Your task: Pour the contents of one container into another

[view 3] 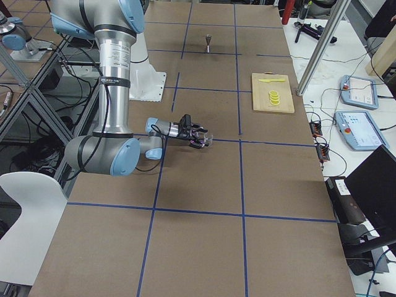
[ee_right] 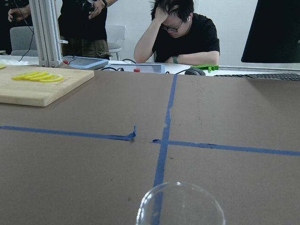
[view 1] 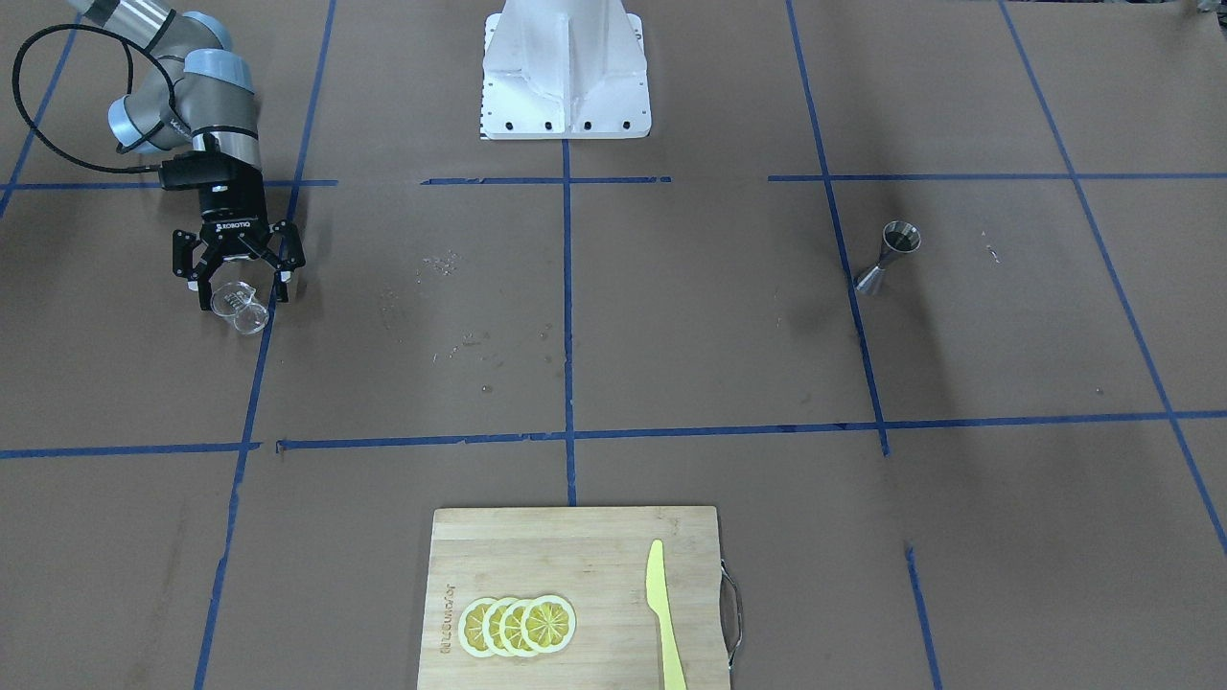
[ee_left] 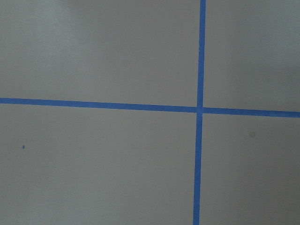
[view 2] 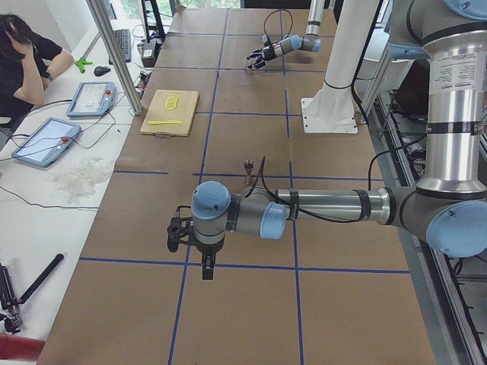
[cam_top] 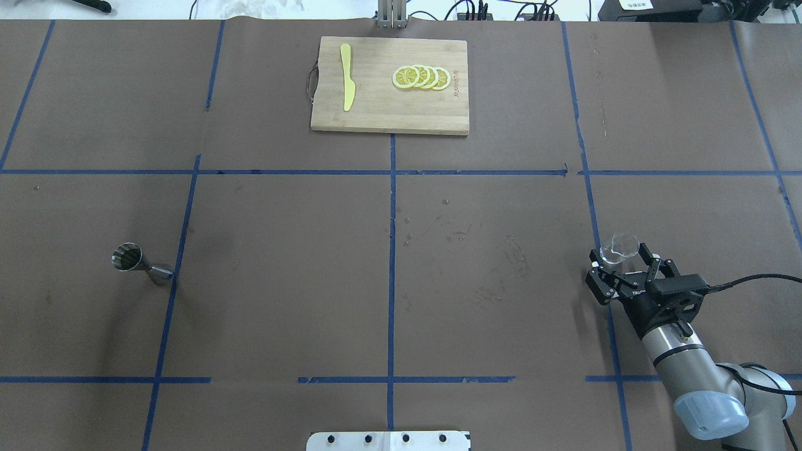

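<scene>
Overhead exterior view: the cup sits well clear of the board, nearer the robot and far out to its right. It is at the tips of the right gripper. The jaws stand wider than the cup and bracket it, so this reads as spread around the glass, not pinched on it. The cup looks upright. It rests on the paper.

As clear glass it should be light, rigid, smooth enough to slip and easy to crack. The best hold is probably across the round side wall, low and square, with modest force and the pouring lip left free.

The jigger stands upright well apart from the cup, also on the robot's side of the board but far to its left. Its narrow waist and small foot suggest it would tip at a nudge. On the board lie lemon slices and a knife.

Whether the cup holds anything cannot be made out. The right wrist view cuts it to a bit of rim. The left gripper shows only in the exterior left view, so its state cannot be told, and its wrist camera sees only paper and tape.
</scene>
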`<control>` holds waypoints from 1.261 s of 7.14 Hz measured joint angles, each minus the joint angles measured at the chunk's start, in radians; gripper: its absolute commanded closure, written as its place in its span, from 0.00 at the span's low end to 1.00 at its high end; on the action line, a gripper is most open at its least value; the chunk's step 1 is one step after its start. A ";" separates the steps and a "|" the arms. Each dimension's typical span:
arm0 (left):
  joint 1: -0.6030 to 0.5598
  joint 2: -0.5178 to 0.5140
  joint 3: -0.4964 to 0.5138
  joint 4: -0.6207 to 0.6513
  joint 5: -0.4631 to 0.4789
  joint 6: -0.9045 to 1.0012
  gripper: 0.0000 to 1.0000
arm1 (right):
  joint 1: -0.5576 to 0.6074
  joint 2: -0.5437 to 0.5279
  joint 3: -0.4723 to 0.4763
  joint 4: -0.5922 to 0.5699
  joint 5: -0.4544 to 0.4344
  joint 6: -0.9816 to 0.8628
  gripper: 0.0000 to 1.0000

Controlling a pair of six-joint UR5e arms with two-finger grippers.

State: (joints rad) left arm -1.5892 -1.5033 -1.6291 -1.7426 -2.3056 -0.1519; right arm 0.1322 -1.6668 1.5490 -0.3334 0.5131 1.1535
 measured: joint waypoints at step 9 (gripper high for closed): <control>0.000 0.000 -0.004 0.000 -0.001 0.000 0.00 | 0.339 -0.003 0.307 -0.306 0.486 -0.205 0.00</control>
State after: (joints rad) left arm -1.5892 -1.5033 -1.6332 -1.7430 -2.3071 -0.1519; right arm 0.4711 -1.6695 1.8563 -0.6398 0.9995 0.9487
